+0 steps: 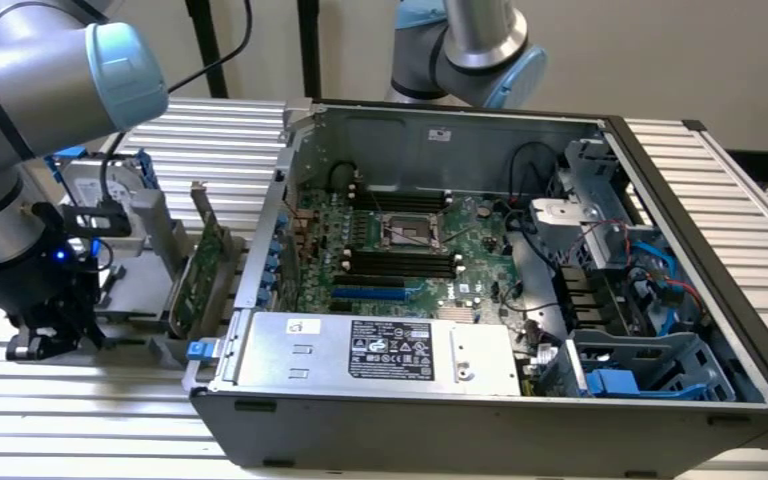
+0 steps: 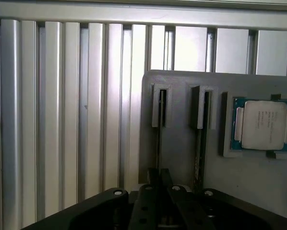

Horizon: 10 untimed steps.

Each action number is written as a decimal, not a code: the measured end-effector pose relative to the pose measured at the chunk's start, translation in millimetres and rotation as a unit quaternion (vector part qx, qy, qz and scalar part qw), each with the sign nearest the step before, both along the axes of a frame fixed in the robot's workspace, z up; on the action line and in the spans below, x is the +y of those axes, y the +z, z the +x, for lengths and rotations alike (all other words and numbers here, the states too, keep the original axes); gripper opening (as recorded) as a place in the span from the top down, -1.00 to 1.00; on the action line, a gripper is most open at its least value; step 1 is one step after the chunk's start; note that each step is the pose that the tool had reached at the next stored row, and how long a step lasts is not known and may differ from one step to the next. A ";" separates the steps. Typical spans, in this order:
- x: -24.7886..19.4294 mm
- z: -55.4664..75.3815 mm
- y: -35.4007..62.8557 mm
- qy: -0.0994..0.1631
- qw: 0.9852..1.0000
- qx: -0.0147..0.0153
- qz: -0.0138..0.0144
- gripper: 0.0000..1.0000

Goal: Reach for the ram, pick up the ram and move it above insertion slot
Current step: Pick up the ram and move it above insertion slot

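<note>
The ram stands edge-on in a slot of the grey holder, so it looks like a thin dark line. My gripper is right at its near end, with the dark fingers pressed close together on either side of the stick. In the exterior view my gripper hangs low at the left end of the grey holder, outside the computer case. The black memory slots lie on the motherboard inside the open case, far from the gripper.
A second thin board stands in the neighbouring holder slot, and a CPU lies in a recess beside it. A broad green expansion card stands upright between holder and case. A second arm rises behind the case. The table is ribbed aluminium.
</note>
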<state>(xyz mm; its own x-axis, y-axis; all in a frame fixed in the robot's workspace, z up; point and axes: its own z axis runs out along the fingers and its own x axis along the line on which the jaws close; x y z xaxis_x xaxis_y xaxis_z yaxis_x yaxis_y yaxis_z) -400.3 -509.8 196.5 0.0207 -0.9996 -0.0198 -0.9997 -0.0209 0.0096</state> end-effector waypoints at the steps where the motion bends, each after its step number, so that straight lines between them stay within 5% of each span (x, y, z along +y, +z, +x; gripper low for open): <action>1: 0.0 0.0 0.0 0.000 1.000 0.000 0.000 0.73; 10: 0.0 0.0 4.6 0.000 1.000 0.000 0.000 0.73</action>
